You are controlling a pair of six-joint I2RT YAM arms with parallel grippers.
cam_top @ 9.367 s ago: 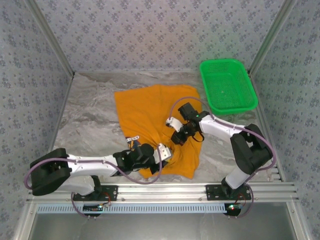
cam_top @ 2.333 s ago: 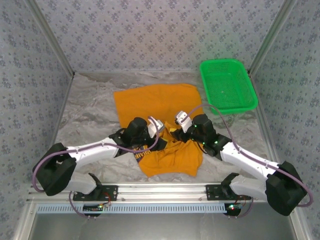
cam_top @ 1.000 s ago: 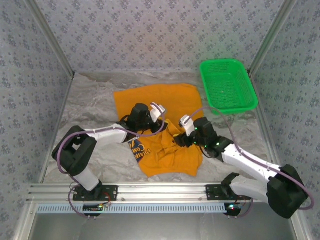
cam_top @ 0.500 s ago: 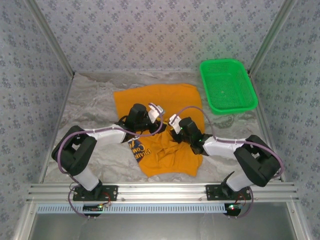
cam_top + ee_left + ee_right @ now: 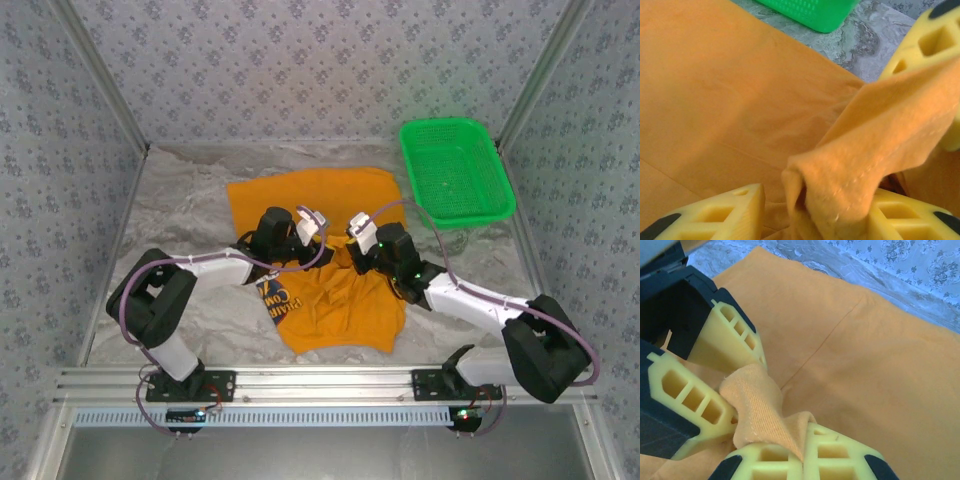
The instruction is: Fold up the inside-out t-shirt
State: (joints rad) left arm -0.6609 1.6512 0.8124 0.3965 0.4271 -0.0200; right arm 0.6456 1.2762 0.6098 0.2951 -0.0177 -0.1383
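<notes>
We took this for a robotics lab's test cell, not a home. The left arm (image 5: 200, 268) and the right arm (image 5: 470, 298) were bolted to an aluminium rail (image 5: 320, 382) at the near edge of a marble-patterned table (image 5: 180, 250). Aluminium posts (image 5: 100, 75) framed the corners, and flowered grey wallpaper panels (image 5: 300, 70) closed in three sides like a staged backdrop. A green plastic basket (image 5: 450, 175) sat at the far right.

One overhead view, two wrist close-ups.
I watch from above at 6 o'clock, looking up the table; both wrist cameras sit close, facing each other across the same raised fold of t-shirt (image 5: 340, 305).
</notes>
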